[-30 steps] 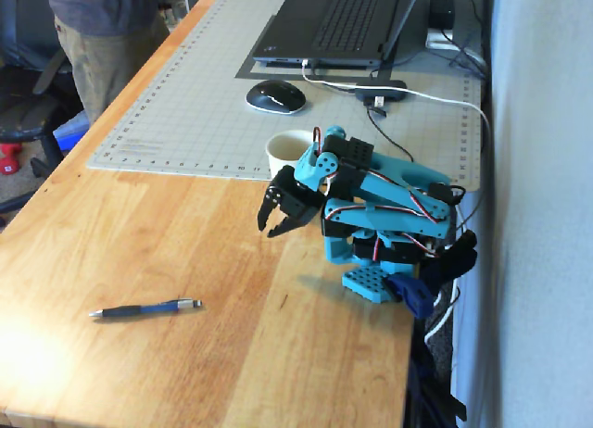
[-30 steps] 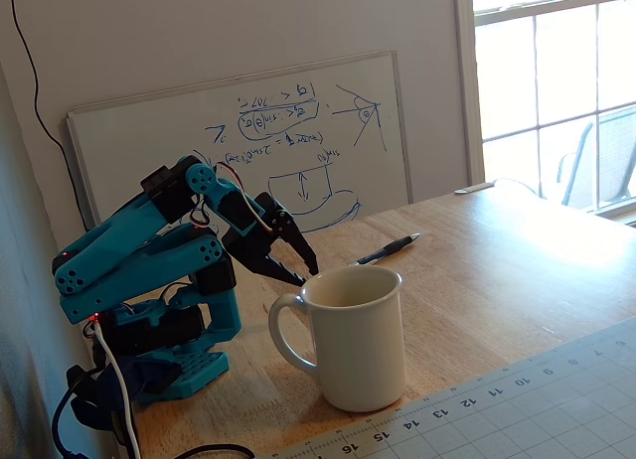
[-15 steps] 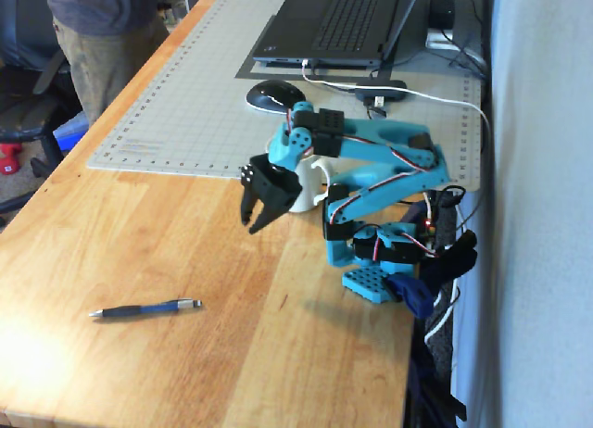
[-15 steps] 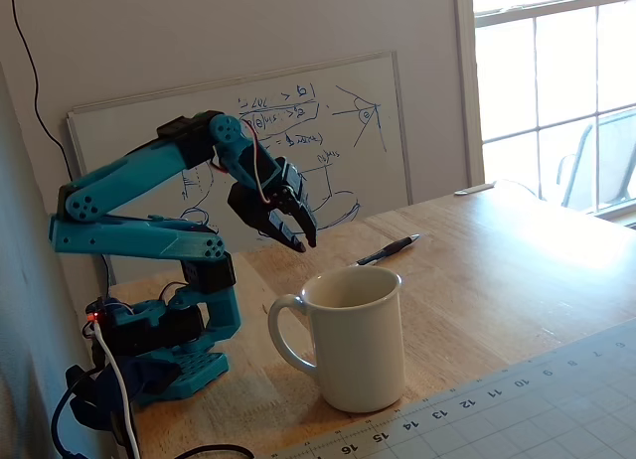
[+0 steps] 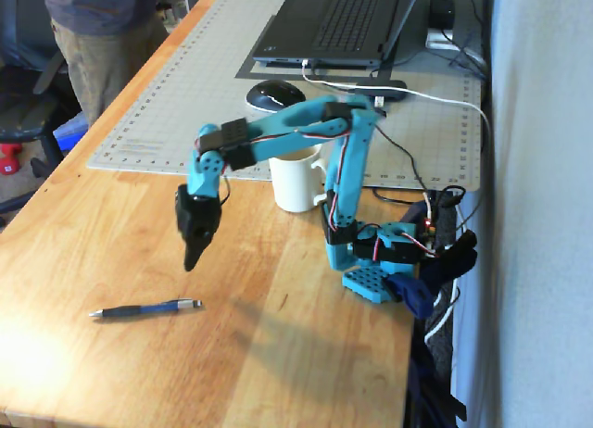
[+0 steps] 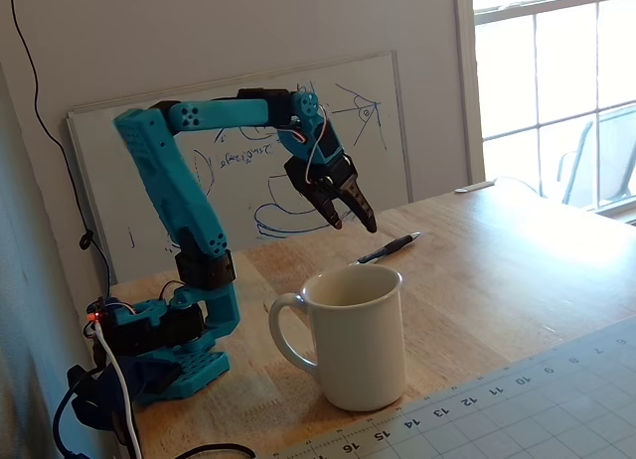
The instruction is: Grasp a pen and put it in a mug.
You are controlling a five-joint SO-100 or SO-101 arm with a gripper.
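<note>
A blue and black pen lies flat on the wooden table near its front left; in the other fixed view it lies beyond the mug. A white mug stands upright by the mat's edge, close to the arm's base, and looks empty in the other fixed view. My gripper points down, hanging above the table to the upper right of the pen, clear of it. In the other fixed view the gripper has its black fingers slightly apart and holds nothing.
The arm's blue base sits at the table's right edge with cables hanging off. A grey cutting mat carries a laptop and a mouse. A person stands at the far left. A whiteboard leans on the wall.
</note>
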